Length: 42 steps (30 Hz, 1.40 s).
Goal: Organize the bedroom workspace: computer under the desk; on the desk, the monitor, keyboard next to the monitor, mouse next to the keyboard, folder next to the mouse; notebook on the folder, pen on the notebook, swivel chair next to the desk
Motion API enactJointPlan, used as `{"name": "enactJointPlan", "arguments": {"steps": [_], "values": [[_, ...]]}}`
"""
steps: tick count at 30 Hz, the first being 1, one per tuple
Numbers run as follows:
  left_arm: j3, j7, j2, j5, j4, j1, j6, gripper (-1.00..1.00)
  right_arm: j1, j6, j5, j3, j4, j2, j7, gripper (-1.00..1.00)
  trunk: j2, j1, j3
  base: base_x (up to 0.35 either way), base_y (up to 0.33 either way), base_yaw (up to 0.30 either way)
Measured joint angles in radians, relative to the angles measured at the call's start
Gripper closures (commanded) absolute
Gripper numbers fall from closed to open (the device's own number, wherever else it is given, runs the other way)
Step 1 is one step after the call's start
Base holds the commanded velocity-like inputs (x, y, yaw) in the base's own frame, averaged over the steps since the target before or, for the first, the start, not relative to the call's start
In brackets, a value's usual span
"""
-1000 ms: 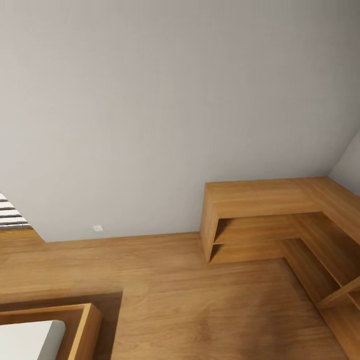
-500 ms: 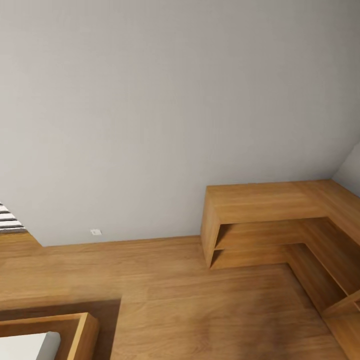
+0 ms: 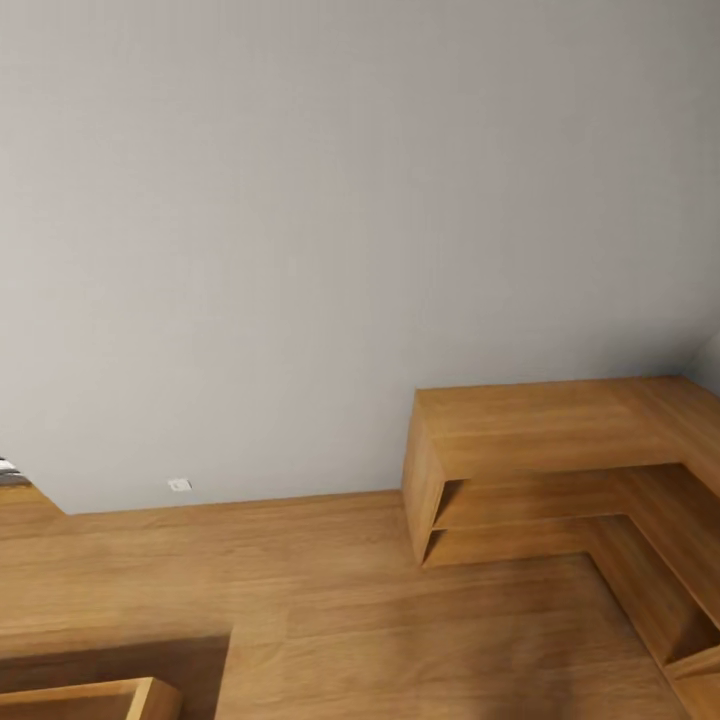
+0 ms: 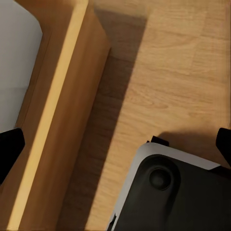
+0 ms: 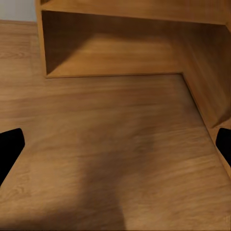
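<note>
Left pincer [image 4: 115, 144] spread wide, dark fingertips [image 4: 9, 147] at opposite edges of its wrist view, empty, hanging over the light wooden plank floor [image 4: 178, 62] beside a wooden bed frame [image 4: 62, 115] with a white mattress [image 4: 14, 57]; dark rounded robot base [image 4: 178, 192] below. Right pincer [image 5: 115, 144] equally wide, empty, facing the open low L-shaped wooden shelf unit [image 3: 560, 450]. Ahead, plain grey wall [image 3: 330, 220] with a small white socket [image 3: 180, 485]. None of the task's things visible.
</note>
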Motion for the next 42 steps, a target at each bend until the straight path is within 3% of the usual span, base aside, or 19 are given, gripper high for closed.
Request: {"name": "enactJointPlan", "arguments": {"steps": [23,29,42], "values": [[0.0,0.0,-0.008,-0.001,0.034,0.0,0.001,-1.0,-0.002,-0.004,0.012,-0.002,-0.035,0.0,0.006,-1.0,0.0,0.0,0.001,0.32,-0.084,-0.022],[0.0,-0.001,-0.011,-0.002,0.035,0.0,0.0,-1.0,-0.004,-0.003,0.009,-0.004,-0.08,-0.002,0.009,-1.0,0.0,0.0,0.005,0.08,-0.013,-0.226],[0.0,-0.001,-0.013,-0.003,0.034,0.0,0.0,-1.0,-0.004,-0.002,0.003,-0.011,-0.082,-0.004,0.008,-1.0,0.0,0.001,0.017,0.008,-0.001,-0.242]]}}
